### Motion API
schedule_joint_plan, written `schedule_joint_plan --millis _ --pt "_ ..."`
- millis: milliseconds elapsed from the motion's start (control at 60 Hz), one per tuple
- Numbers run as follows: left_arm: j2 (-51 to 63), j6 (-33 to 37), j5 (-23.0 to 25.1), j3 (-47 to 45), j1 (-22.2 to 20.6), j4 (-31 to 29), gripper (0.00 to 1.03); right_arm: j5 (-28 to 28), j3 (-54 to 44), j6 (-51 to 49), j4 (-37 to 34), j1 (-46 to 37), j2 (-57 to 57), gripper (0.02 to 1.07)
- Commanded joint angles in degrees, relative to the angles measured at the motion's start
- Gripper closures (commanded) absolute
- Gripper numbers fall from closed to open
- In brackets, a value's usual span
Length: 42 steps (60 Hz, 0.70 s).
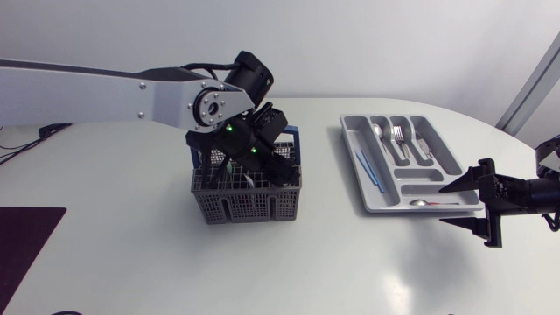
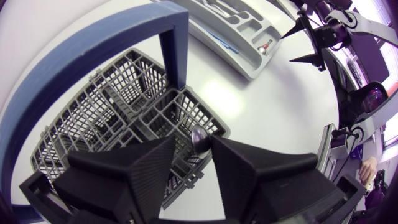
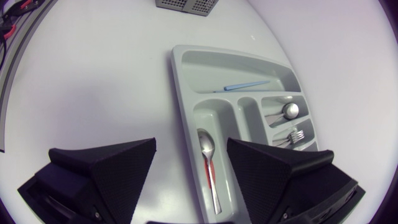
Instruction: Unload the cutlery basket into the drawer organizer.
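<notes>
Now spoon (image 2: 200, 138) bowl sits at L hand (image 2: 191, 149) tip, over basket (image 2: 124, 106); can't tell if clamped.

My left arm (image 1: 105, 92) comes in level, high above the table, and bends down over the cutlery basket (image 1: 249, 208), with the left gripper (image 1: 255, 157) lowered into it. My right gripper (image 1: 444, 204) rests well apart from the basket, its 2 fingers spread wide.

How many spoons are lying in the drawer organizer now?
2. One spoon lies over a red-handled piece in the drawer organizer's crosswise compartment, nearest the right gripper; a plain spoon lies in a lengthwise compartment, beside the fork. None appears hidden.
</notes>
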Motion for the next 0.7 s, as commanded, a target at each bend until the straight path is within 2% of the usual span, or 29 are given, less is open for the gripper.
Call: schedule_joint_plan --millis 0,250,683 --pt "0.5 -2.2 1.0 -0.7 0.3 1.3 0.84 -1.0 -1.9 -1.1 0.1 -0.9 -1.0 0.24" --pt "-0.5 -4.1 1.6 -3.6 0.6 4.4 0.93 -1.4 -3.2 -0.6 0.1 -0.9 -2.0 0.24" --pt "-9.4 -4.4 4.7 -9.7 2.1 7.5 0.95 -1.5 -6.1 0.5 0.0 0.5 -6.2 0.24"
